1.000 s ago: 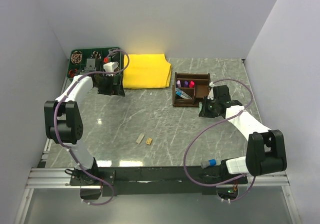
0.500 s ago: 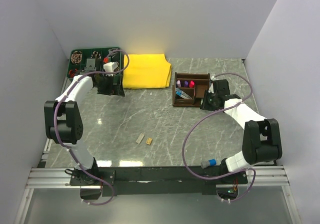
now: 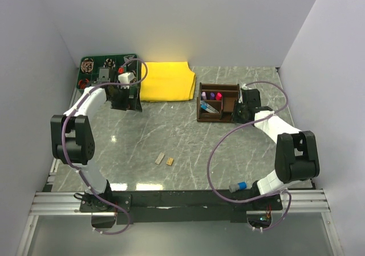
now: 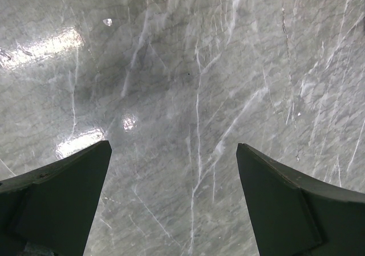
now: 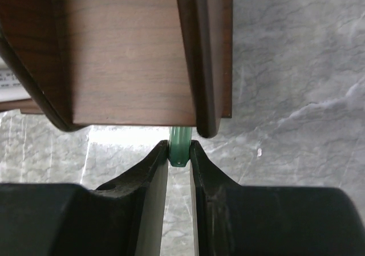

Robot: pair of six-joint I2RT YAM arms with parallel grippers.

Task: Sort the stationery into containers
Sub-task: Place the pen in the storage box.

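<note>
Right pincer (image 5: 179, 153) is pinched nearly closed on a small green piece (image 5: 180, 143), right by the wooden organiser (image 5: 125, 56) wall's edge. Pens (image 3: 211, 96) stand in its back slots. Left pincer (image 4: 174, 176) gapes wide, empty, over bare desk (image 4: 199, 68). Two tan blocks (image 3: 165, 159) lie mid-desk.

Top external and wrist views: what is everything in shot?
table: one, grey marble, under everything
organiser: one, dark brown wood, right rear
markers in organiser: five, three upright with pink, purple, red caps, two lying
blue-capped marker: one, beside right arm's base
tan blocks: two, table centre front
green block: one, between right end effector's fingers
cloth: one, yellow, rear
tray: one, dark green, rear left corner
left end effector: open, empty, above bare table
right end effector: shut on green block, at organiser's right edge
</note>
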